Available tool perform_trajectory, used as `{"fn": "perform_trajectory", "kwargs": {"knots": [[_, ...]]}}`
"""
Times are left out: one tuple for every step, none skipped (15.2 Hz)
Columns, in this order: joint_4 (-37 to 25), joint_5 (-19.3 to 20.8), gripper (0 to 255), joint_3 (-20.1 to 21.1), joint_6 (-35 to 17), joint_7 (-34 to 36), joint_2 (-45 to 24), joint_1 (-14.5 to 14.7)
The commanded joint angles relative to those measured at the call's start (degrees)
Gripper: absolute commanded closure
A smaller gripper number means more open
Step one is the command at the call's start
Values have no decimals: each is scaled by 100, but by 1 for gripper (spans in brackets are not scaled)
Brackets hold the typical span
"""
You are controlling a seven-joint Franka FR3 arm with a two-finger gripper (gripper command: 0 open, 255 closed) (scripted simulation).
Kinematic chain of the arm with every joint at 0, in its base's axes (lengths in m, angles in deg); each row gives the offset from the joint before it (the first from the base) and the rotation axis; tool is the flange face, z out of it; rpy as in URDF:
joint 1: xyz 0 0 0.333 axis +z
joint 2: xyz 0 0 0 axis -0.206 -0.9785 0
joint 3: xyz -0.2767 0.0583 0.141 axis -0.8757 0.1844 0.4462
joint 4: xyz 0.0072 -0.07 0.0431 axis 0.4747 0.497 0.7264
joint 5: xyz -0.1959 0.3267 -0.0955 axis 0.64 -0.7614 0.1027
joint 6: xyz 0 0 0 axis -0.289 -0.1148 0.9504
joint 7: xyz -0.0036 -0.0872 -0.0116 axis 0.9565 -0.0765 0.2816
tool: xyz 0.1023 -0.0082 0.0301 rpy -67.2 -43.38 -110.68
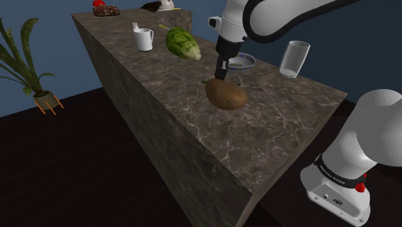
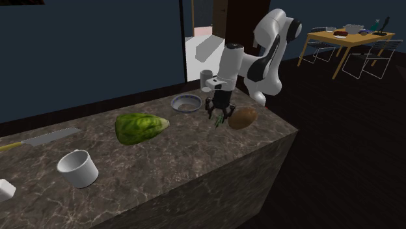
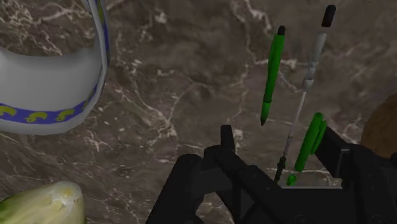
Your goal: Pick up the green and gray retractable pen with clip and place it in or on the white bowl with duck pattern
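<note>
The claw [image 3: 277, 146] hung open and empty, low over the marble counter [image 3: 178, 76]. The green and gray pen [image 3: 275, 76] lay just ahead, its near end between the fingers [image 3: 225, 141], not clasped. Its long axis ran straight away from the claw, across the closing line. The white bowl [image 3: 57, 89] sat well off to one side.

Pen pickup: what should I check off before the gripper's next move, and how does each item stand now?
1. Gripper open: ok.
2. Pen lying on the counter, one end between the fingers: ok.
3. Pen clasped: not ok, the fingers stand apart.
4. Bowl upright, near the gripper: ok.
5. Potato clear of the fingers: cannot tell.
</note>
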Motion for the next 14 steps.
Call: {"fn": "perform_trajectory", "kwargs": {"knots": [[91,0,255,29,340,-4,-32,23],[154,-2,255,68,270,51,-42,41],[60,1,255,43,358,13,-52,28],[108,-4,255,51,384,24,22,37],[73,-8,255,66,441,44,44,46],[49,-5,255,53,451,26,31,38],[65,-6,255,57,450,33,46,41],[98,-11,255,64,445,44,74,47],[55,11,255,19,323,-12,-85,14],[-1,9,255,15,406,-16,-58,15],[-57,7,255,11,488,-19,-32,17],[-114,6,255,8,570,-23,-6,18],[-173,4,255,6,652,-27,15,19],[-233,2,255,3,733,-30,37,19]]}}
